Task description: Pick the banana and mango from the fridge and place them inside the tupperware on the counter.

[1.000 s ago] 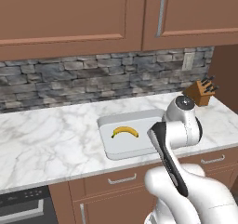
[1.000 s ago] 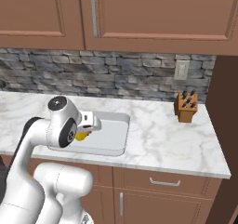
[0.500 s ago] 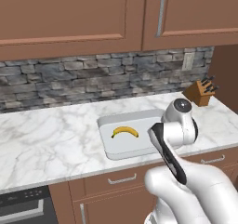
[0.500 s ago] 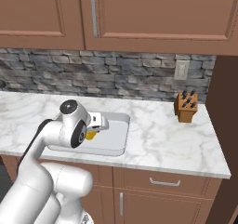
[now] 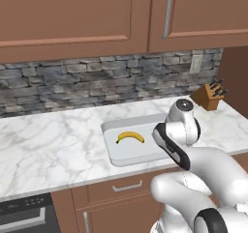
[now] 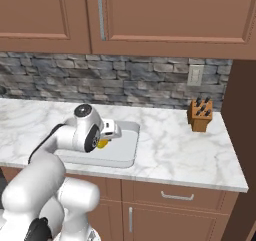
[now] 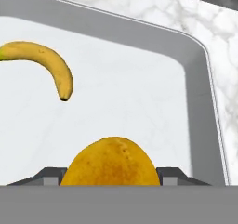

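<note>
Closest to you, in the hand view, the mango sits between the gripper's two dark fingertips, one showing at each side of the fruit; the jaws are pinching it, with its orange-yellow skin bulging up between them. In the right base view you can see a bit of that mango under the arm's wrist, over the near part of the tupperware.

Just past the fruit lies the tupperware's pale floor, and you look down on it from above; whether the mango touches that floor you cannot tell. The banana lies flat on the floor, well apart from the mango, curved, with a dark tip pointing toward the tray's middle. In the left base view the banana rests in the left half of the tupperware, while the arm covers the tray's right side.

Around the tray you have the counter, white marble with grey veins, running left to right over brown wooden cabinets with grey bar handles. Toward the right end a wooden knife block stands near the wall. Behind the counter runs a grey stone backsplash with a white wall outlet in it, and above that hang brown wall cabinets.
</note>
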Controlling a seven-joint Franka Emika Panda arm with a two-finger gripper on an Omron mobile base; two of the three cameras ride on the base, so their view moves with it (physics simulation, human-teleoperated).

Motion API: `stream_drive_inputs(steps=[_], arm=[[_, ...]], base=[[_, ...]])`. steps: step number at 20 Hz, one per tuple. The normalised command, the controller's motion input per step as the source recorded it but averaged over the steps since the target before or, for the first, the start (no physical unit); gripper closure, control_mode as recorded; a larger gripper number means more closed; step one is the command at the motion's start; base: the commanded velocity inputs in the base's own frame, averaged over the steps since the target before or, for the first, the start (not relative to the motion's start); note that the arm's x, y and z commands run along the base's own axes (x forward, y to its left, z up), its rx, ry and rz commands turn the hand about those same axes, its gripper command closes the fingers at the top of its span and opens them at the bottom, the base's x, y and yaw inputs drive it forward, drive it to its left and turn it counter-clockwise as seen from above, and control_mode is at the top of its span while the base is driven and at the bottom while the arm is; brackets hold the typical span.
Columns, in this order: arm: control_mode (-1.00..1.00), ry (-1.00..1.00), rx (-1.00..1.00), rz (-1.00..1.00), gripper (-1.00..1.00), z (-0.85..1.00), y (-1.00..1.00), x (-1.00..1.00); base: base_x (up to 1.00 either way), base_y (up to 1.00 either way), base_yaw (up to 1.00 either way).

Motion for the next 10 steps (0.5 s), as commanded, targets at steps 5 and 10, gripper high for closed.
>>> stream_drive_inputs(steps=[5, 10], arm=[[-1.0, 0.0, 0.0, 0.0, 1.0, -0.4, 0.0, 0.3], [-1.0, 0.0, 0.0, 0.0, 1.0, -0.35, 0.0, 0.28]], base=[[0.0, 0.0, 0.0], [0.0, 0.0, 0.0]])
